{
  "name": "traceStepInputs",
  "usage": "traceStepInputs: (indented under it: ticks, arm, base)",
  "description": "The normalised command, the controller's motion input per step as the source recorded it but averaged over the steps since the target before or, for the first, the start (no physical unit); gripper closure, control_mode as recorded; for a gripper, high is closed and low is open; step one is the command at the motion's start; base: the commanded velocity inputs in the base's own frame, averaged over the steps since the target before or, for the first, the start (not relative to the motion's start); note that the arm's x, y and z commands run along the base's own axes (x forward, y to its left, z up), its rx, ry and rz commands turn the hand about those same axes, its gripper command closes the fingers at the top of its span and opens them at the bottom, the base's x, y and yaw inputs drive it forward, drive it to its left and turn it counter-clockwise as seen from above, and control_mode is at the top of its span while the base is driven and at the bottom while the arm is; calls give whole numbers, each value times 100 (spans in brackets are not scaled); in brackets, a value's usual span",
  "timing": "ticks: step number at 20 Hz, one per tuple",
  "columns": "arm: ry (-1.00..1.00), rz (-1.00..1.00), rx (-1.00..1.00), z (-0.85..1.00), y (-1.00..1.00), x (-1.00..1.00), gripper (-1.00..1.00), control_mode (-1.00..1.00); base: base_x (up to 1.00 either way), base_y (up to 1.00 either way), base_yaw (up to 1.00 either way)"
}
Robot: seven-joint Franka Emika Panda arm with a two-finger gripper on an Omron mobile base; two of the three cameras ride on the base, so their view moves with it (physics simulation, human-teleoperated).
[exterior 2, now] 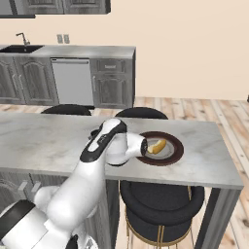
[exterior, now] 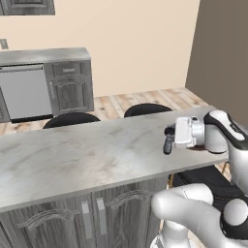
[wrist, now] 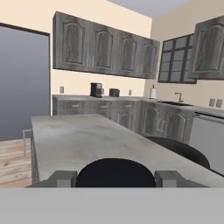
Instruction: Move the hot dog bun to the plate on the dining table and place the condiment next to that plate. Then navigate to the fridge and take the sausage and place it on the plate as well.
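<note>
Hot dog bun (exterior 2: 156, 146): lying on the plate (exterior 2: 175, 154) at the right end of the dining tabletop (exterior: 72, 160). End effector (exterior: 168, 140): just left of the plate, closed on the dark-capped condiment (exterior: 167, 145). Arm: forearm level over the tabletop, wrist turned sideways.

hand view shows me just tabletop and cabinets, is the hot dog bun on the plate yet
Observer: Yes. In the right base view the hot dog bun lies in the cream centre of the plate.
Operator: where is that plate from my hand
Observer: Behind it. The robot's wrist hides the plate's left rim in the right base view.
Operator: am i over the table or off it
Observer: Over it. The left base view shows the gripper level above the dining table, pointing along the top away from the plate. I cannot tell whether it is open or shut.
</note>
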Motion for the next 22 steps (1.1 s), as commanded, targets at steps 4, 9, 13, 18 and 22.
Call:
traceStepInputs:
  ticks: [4,9,13,18,22]
  arm:
    - [0,6,0,-22,-20,64,100,-100]
    - [0,5,0,-39,-12,48,100,-100]
    - [0,4,0,-39,-6,38,100,-100]
    - [0,2,0,-33,-3,31,100,-100]
    - [0,1,0,-23,0,27,100,-100]
  base:
    - [0,0,0]
    - [0,0,0]
    - [0,0,0]
    - [0,0,0]
    - [0,0,0]
